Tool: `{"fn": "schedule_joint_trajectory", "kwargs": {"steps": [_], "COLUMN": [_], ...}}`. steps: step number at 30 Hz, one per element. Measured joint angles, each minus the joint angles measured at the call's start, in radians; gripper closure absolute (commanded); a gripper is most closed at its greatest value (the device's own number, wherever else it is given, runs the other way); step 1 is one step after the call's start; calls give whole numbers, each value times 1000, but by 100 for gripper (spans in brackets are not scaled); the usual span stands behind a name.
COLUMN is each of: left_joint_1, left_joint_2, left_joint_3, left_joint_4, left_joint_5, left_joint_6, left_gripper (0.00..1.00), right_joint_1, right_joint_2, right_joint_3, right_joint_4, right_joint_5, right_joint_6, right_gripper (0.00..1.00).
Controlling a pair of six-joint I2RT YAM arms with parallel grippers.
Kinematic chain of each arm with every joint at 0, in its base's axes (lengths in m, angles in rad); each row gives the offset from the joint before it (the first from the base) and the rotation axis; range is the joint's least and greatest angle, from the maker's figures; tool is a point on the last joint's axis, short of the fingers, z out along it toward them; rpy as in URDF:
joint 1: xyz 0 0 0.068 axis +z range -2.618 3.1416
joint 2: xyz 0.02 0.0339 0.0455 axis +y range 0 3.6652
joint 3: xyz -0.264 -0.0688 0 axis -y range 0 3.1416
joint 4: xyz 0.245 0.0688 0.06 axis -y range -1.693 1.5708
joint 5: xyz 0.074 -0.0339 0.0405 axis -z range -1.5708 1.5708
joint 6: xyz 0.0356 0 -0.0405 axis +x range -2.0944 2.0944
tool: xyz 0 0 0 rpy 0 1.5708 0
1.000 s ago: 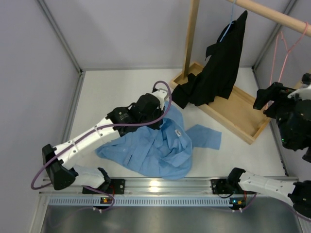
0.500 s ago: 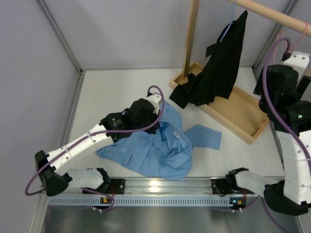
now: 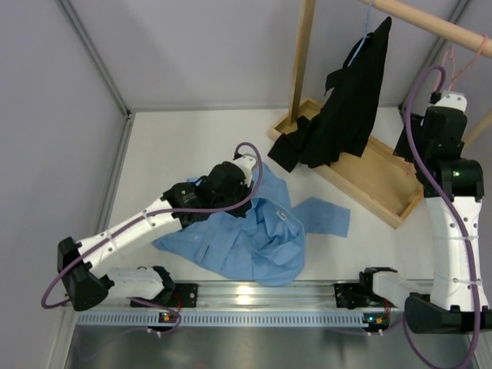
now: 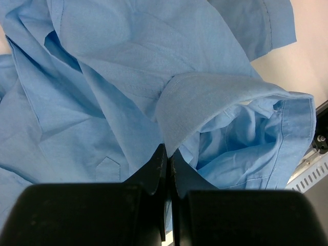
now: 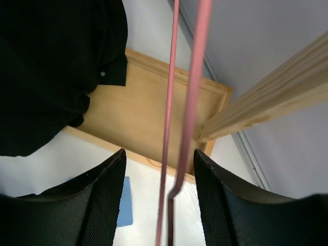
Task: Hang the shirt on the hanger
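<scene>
The light blue shirt (image 3: pixel 254 231) lies crumpled on the white table in front of the arms. My left gripper (image 3: pixel 238 181) is shut on a fold of the shirt near the collar (image 4: pixel 205 97), at the garment's far edge. The pink wire hanger (image 3: pixel 453 65) hangs from the wooden rail at the far right. My right gripper (image 5: pixel 160 169) is up at it and open, with the hanger's two pink wires (image 5: pixel 192 92) running between its fingers, untouched.
A black garment (image 3: pixel 346 100) hangs on a light blue hanger from the wooden rail (image 3: pixel 430 23). The rack's wooden base tray (image 3: pixel 384 184) lies at the back right, with an upright post (image 3: pixel 302 58). Grey walls close in the left and back.
My right arm has come down from the right edge to the pink hanger. My left gripper has shifted slightly, still holding the shirt.
</scene>
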Motion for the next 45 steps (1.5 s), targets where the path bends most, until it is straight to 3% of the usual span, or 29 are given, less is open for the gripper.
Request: {"fn": "schedule_joint_trajectory", "kwargs": {"steps": [5, 15, 25, 40, 45], "left_joint_1": [0, 0, 0, 0, 0], "left_joint_2": [6, 23, 23, 24, 24], "left_joint_3": [-22, -39, -59, -60, -60], "left_joint_4": [12, 27, 35, 42, 42], "left_joint_5": [6, 26, 34, 38, 39], "left_joint_6": [-1, -5, -5, -4, -5], "left_gripper": [100, 100, 100, 100, 100], "right_joint_1": [-20, -39, -40, -41, -42], "right_joint_2": [-6, -12, -53, -60, -74], "right_joint_3": [0, 0, 8, 11, 11], "right_joint_4": [27, 34, 33, 36, 48], "right_joint_5": [-51, -38, -39, -43, -42], "right_joint_6": [0, 4, 13, 10, 10], "right_gripper": [54, 78, 81, 100, 100]}}
